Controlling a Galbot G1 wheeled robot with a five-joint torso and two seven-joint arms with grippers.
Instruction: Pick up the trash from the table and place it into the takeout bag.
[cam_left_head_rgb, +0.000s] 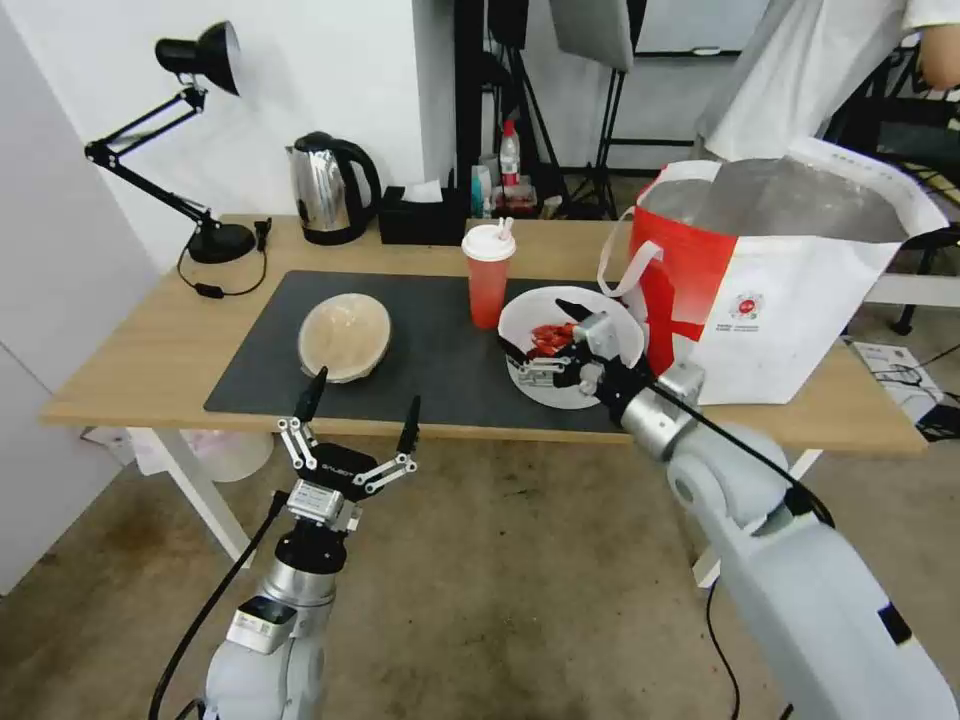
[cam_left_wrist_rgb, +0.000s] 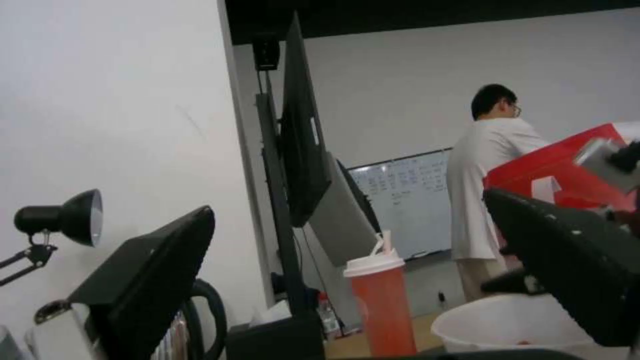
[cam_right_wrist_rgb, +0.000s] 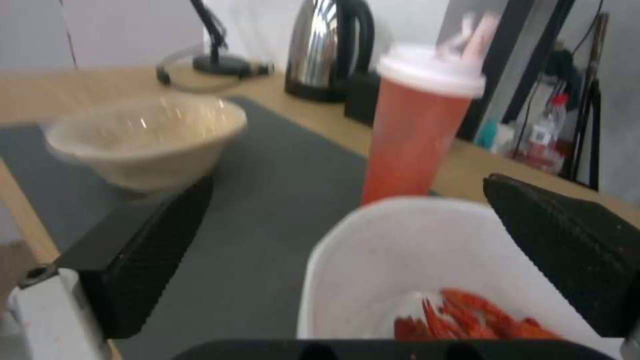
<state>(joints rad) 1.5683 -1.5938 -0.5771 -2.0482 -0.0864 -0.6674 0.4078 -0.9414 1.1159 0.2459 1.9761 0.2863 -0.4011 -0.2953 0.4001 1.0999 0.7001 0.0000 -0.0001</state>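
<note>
while above white bowl (cam_left_head_rgb: 572, 345) of red scraps on dark grey mat (cam_left_head_rgb: 440, 350) beside takeout bag (cam_left_head_rgb: 775, 275): right gripper (cam_left_head_rgb: 537, 332), spread wide, contact possibly unmade. left gripper (cam_left_head_rgb: 362, 405): spread wide, before table (cam_left_head_rgb: 160, 350) edge.

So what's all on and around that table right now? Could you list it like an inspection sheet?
Surface: table with dark mat.
Job's things: tan lidded bowl, red cup, white bowl with red scraps, takeout bag standing open.
Clutter: kettle, tissue box, desk lamp.
Grippers: left gripper open at the table's near edge; right gripper open above the white bowl.
Cables: lamp cord on the table.
Surroundings: stands, bottles behind.
</note>
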